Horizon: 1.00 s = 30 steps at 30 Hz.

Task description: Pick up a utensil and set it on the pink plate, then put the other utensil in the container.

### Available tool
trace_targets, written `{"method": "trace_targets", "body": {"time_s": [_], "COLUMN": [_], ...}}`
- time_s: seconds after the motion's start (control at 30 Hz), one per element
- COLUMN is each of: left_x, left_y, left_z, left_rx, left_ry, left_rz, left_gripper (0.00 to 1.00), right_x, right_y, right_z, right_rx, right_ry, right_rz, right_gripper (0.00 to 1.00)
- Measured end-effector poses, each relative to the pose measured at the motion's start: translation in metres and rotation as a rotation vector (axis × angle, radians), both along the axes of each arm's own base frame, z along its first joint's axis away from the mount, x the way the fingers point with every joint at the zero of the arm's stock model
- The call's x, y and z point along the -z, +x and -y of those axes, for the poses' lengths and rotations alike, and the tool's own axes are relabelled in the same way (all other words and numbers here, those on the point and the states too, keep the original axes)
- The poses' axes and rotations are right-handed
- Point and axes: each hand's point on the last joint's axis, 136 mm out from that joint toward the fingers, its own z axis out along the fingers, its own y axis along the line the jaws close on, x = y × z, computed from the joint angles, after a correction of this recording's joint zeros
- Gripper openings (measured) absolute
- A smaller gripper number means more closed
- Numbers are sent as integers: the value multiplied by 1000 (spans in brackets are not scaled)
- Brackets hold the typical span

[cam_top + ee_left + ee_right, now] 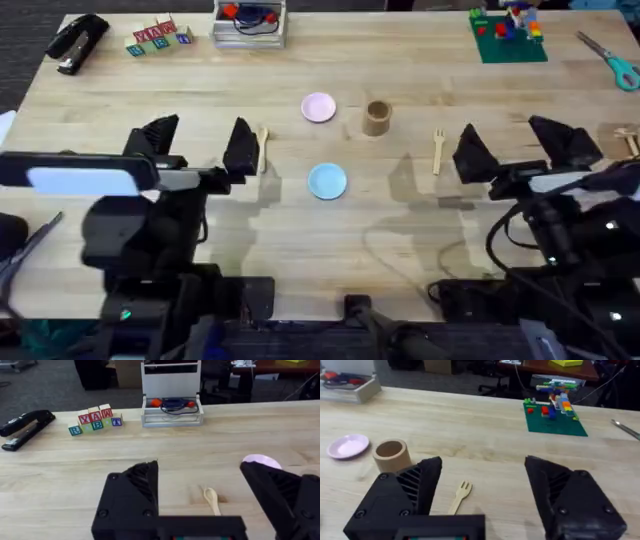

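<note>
Left gripper (200, 143) spread wide, empty, above the table (300, 230); wooden spoon (262, 140) lying flat just beside its inner finger; right gripper (515, 145) likewise agape, holding nothing; wooden fork (438, 150) flat on the wood just beside it; between both, pink plate (318, 107) bare, brown cup (376, 117) upright near it, blue plate (327, 181) nearer the bases.

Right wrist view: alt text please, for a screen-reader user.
The open right gripper hovers over a wooden table, a small wooden fork lying flat beside its black fingers. Beyond stand a brown cardboard cup and a pink plate.
</note>
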Motion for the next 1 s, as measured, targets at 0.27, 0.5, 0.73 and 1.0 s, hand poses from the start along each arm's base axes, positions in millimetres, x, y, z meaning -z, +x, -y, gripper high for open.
{"method": "trace_targets", "body": {"time_s": [0.27, 0.5, 0.73, 1.0], "left_x": [-57, -112, -138, -158], "left_y": [-43, -78, -78, -59], "left_z": [0, 0, 0, 0], "left_rx": [0, 0, 1, 2], "left_ry": [4, 7, 6, 5], "left_rz": [-86, -151, -319, -474], "left_gripper": [993, 992, 993, 993], "right_x": [-47, -90, -131, -152], "right_y": [-20, -48, -52, -40], "right_z": [-5, -5, -5, -5], "right_rx": [-30, -34, -36, -39], "right_ry": [-7, -5, -12, -17], "right_rz": [-29, -139, -218, -383], "right_gripper": [993, 995, 995, 995]}}
